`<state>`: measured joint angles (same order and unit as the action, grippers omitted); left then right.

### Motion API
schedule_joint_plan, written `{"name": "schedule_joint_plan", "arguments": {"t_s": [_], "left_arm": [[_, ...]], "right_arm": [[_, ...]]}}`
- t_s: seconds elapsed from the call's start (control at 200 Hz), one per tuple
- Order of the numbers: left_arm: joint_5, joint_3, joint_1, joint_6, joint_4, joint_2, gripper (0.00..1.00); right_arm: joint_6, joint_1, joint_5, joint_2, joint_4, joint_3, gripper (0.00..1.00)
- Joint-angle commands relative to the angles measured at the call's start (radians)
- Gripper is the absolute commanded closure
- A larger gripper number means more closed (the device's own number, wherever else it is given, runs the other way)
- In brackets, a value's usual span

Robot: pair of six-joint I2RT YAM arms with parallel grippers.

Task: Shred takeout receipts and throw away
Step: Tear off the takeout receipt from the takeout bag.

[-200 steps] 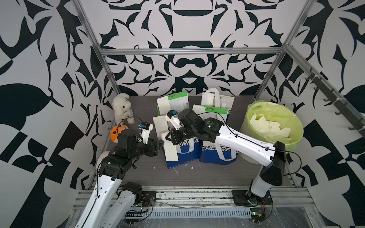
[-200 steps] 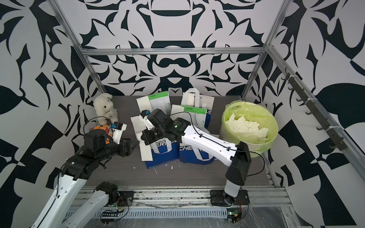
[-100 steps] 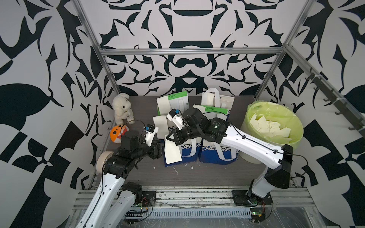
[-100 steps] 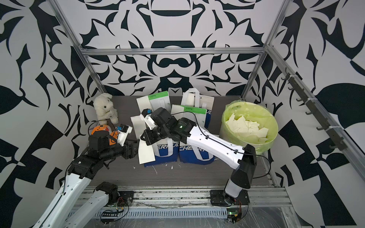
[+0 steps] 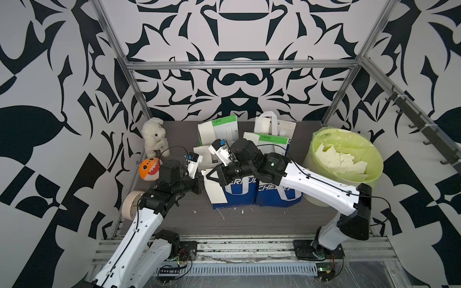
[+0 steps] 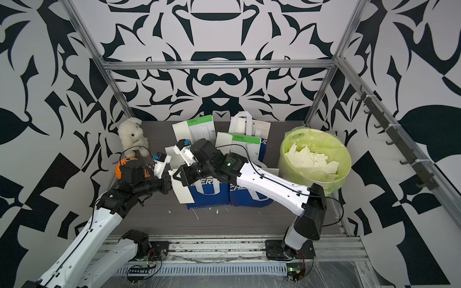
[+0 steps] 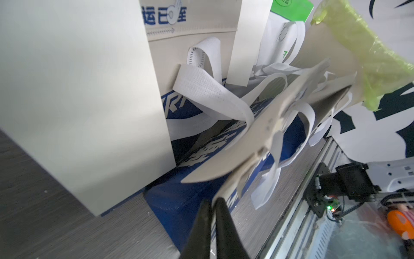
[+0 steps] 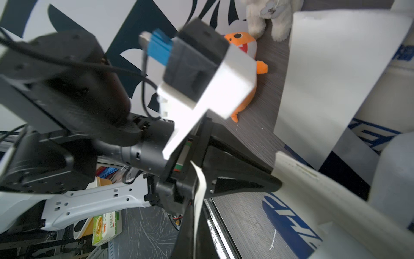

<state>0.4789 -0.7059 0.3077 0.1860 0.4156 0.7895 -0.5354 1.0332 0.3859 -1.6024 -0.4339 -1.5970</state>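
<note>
A cream-white takeout receipt (image 5: 215,192) (image 6: 183,190) hangs in front of the left blue bag. My right gripper (image 5: 211,176) (image 6: 176,176) is shut on its top edge. In the right wrist view the receipt shows edge-on as a thin strip (image 8: 200,190) between my right gripper's (image 8: 195,224) fingers. My left gripper (image 5: 201,183) (image 6: 171,183) is shut on the slip's left edge. In the left wrist view its jaws (image 7: 212,201) pinch the sheet (image 7: 235,152). Torn pieces (image 5: 341,159) fill the lime-lined bin (image 5: 321,154) at the right.
Two blue and white bags (image 5: 237,197) (image 5: 277,197) stand mid-table, with green-topped bags (image 5: 222,129) behind them. A white plush rabbit (image 5: 153,137), an orange plush (image 5: 148,169) and a tape roll (image 5: 129,204) sit at the left. Small paper scraps (image 5: 222,214) lie in front.
My left gripper moved right to the hanging receipt and shut on its edge. The right gripper stayed shut on the slip and shifted slightly.
</note>
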Motion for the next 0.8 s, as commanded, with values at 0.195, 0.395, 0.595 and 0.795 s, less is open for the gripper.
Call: {"name": "schedule_joint_plan", "arguments": {"t_s": [0.195, 0.395, 0.595, 0.795], "left_arm": [[-0.096, 0.005, 0.000, 0.023, -0.006, -0.080, 0.24], [-0.163, -0.036, 0.000, -0.010, 0.033, -0.216, 0.01], [0.176, -0.082, 0.000, -0.029, 0.002, -0.264, 0.01], [0.373, -0.200, 0.017, 0.155, -0.094, -0.136, 0.14]], "right_arm": [[0.051, 0.007, -0.074, 0.117, -0.068, -0.007, 1.00], [0.151, 0.007, -0.173, 0.234, -0.176, 0.050, 1.00], [0.236, 0.006, -0.226, 0.397, -0.127, 0.176, 1.00], [0.248, 0.006, -0.175, 0.573, 0.049, 0.361, 1.00]]}}
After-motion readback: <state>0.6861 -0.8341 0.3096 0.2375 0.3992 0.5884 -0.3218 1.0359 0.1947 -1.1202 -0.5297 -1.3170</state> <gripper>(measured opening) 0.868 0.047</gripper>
